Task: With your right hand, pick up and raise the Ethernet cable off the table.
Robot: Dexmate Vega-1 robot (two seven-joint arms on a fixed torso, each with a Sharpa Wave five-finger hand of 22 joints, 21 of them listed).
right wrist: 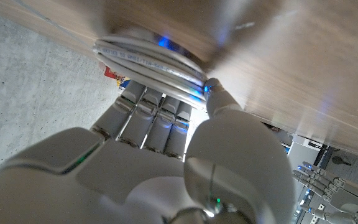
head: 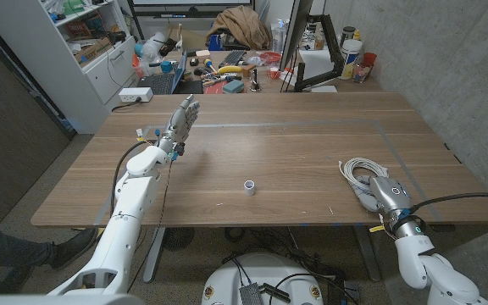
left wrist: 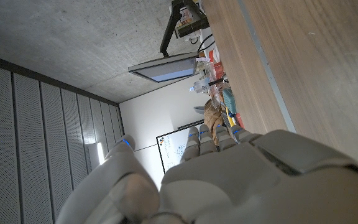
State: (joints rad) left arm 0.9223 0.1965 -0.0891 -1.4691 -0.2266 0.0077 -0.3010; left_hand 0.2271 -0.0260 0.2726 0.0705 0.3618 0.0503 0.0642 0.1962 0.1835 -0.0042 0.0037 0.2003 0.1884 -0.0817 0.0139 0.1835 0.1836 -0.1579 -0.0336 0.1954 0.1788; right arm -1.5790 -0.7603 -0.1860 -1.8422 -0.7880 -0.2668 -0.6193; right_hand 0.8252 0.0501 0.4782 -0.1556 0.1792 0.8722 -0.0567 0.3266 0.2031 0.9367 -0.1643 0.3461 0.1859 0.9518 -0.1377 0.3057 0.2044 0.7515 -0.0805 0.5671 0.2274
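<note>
Half done, by my read: your right hand (head: 385, 196) has its fingers closed around the cable (head: 360, 172) at right of frame, coil on the table, lift remaining.

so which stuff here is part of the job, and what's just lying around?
Job:
- Ethernet cable, coiled at the table's right side
- right hand, fingers against the coil

Lying about:
- small white cup, mid-table
- left hand, raised, fingers apart, holding nothing

One Ethernet cable (head: 358, 172), one small white cup (head: 249, 186), two hands.
</note>
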